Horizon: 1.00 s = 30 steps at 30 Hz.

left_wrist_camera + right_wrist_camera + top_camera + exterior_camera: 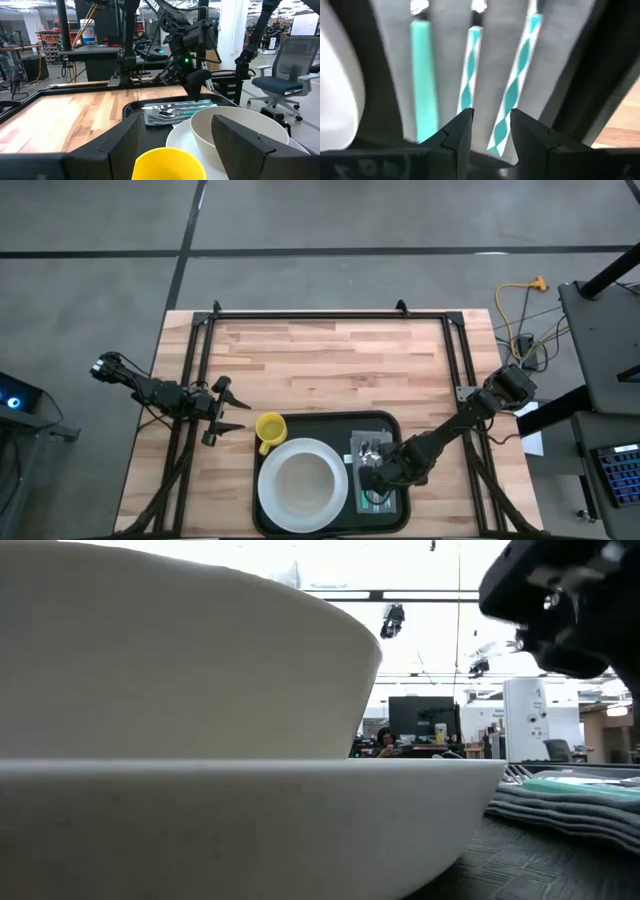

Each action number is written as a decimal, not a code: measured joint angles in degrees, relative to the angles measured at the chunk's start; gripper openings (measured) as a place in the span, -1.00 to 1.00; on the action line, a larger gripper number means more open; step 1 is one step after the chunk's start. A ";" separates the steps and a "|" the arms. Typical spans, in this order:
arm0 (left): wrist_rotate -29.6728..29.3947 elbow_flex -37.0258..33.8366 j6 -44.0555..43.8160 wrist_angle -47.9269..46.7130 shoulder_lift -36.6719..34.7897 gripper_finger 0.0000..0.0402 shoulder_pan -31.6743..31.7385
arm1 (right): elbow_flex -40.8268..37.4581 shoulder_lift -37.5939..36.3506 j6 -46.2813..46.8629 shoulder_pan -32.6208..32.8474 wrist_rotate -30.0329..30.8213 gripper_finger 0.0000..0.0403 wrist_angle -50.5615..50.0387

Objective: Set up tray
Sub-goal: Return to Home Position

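Homing step: I'd lift the right claw (489,125) straight up before swinging it back, so nothing snags | right claw: fingers a narrow gap apart, empty, touching nothing I can see | right beneath it: cutlery (472,55) on a napkin (447,50), on the tray (320,423) | left claw (232,408): spread wide, empty, waiting beside the tray

Robotics lab, office chair (296,62), monitor (424,718)

We see the left arm (160,392) and right arm (450,435) as black, boxy-jointed links trailing thin cables, a green light (186,60) glowing near the right gripper (491,111), whose dark fingers (455,135) taper to wedges.
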 joint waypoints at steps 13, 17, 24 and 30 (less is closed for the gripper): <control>0.00 0.00 0.00 0.00 0.00 0.11 -0.02 | 5.42 -0.02 -22.93 0.51 19.78 -0.39 3.88; 0.00 0.00 0.00 0.00 0.00 0.11 0.00 | 6.42 -0.02 -46.87 1.08 36.87 -0.37 20.10; 0.00 0.00 0.00 0.00 0.00 0.11 -0.02 | -4.52 -0.15 -90.54 2.61 59.22 -0.36 73.46; 0.02 0.00 0.01 0.01 0.08 0.11 -0.02 | -21.10 3.16 -97.89 -1.12 37.15 -0.41 121.89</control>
